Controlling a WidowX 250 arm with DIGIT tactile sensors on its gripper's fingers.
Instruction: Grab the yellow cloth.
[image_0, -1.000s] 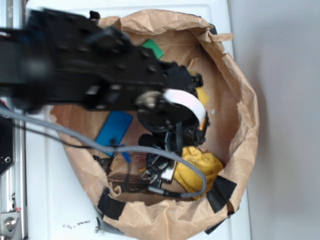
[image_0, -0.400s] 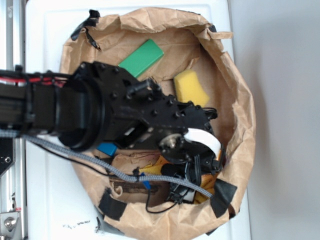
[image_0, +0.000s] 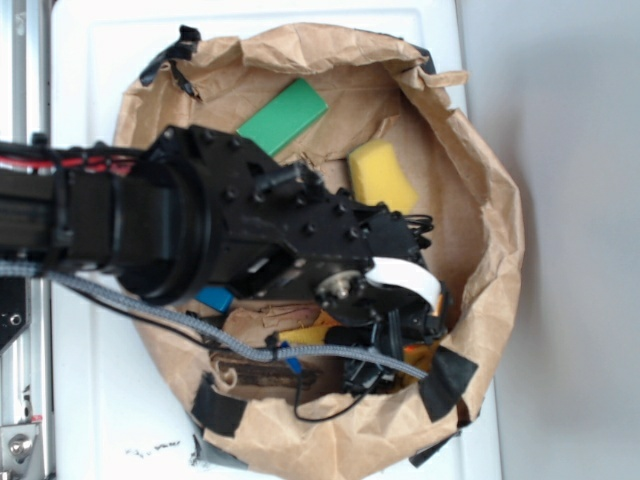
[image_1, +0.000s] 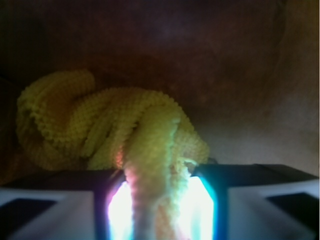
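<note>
In the wrist view the yellow cloth (image_1: 115, 125) lies bunched in nubby folds on the brown paper floor. One fold runs down between my two fingers, whose lit pads (image_1: 202, 205) press in from both sides. My gripper (image_1: 160, 172) is shut on that fold. From the exterior view my gripper (image_0: 382, 362) is low in the front of the paper bag, and the black arm hides nearly all of the cloth. Only a small yellow patch of the cloth (image_0: 416, 353) shows beside the fingers.
The crumpled brown paper bag (image_0: 497, 250) rings everything, held down with black tape (image_0: 447, 383). Inside it are a green block (image_0: 283, 116) at the back, a smooth yellow sponge (image_0: 380, 176) and a blue block (image_0: 214, 298) half under the arm. A grey cable (image_0: 150, 315) trails across.
Earlier the arm was farther back with the cloth exposed. It has since swung forward and down over the cloth. In the last half second it barely moved.
</note>
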